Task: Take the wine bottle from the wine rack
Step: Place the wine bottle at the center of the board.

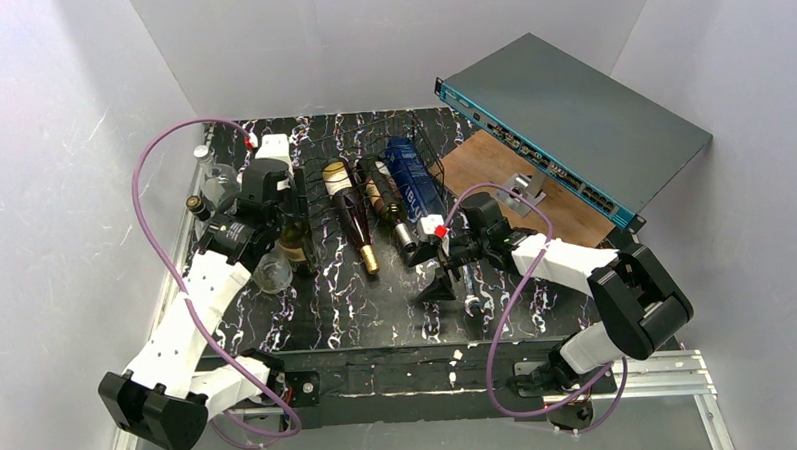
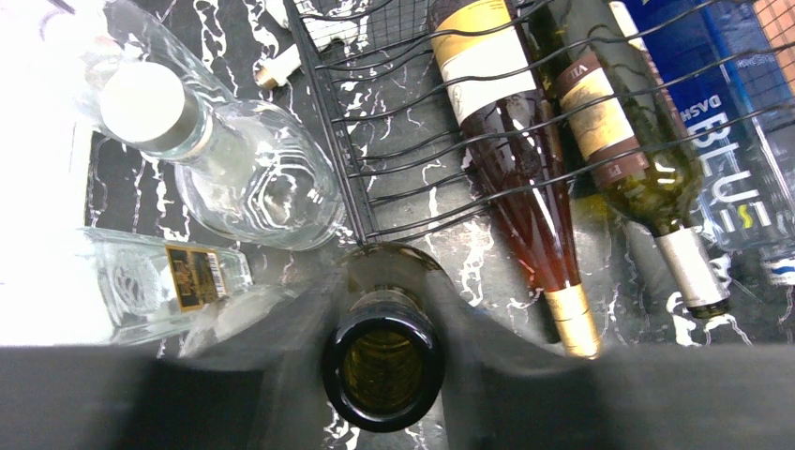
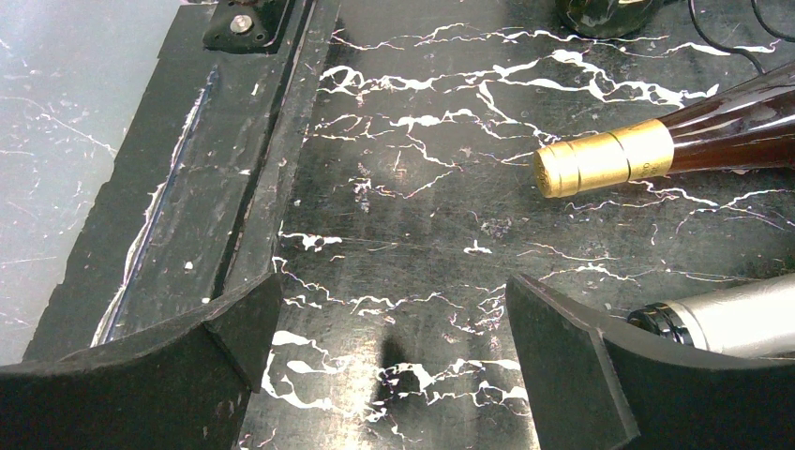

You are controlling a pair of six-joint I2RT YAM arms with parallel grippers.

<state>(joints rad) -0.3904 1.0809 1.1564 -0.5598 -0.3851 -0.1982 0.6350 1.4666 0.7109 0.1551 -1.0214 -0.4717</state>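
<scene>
The wine rack [image 1: 373, 171] is a low black wire frame at the back middle; its wires also show in the left wrist view [image 2: 422, 141]. On it lie a red-brown bottle with a gold cap [image 1: 350, 215], a green bottle with a silver cap [image 1: 388, 207] and a blue bottle [image 1: 414, 174]. My left gripper [image 1: 286, 213] is shut on the neck of an open dark green wine bottle [image 2: 382, 361], upright at the rack's left edge [image 1: 296, 245]. My right gripper [image 3: 394, 347] is open and empty, low over the table by the silver cap [image 3: 731, 319].
Clear glass bottles [image 2: 234, 178] and a small labelled one [image 2: 159, 281] stand left of the rack, with a clear glass [image 1: 273, 274] beside my left arm. A flat grey box with a teal edge [image 1: 571, 119] leans over a wooden board [image 1: 488, 167] at the back right.
</scene>
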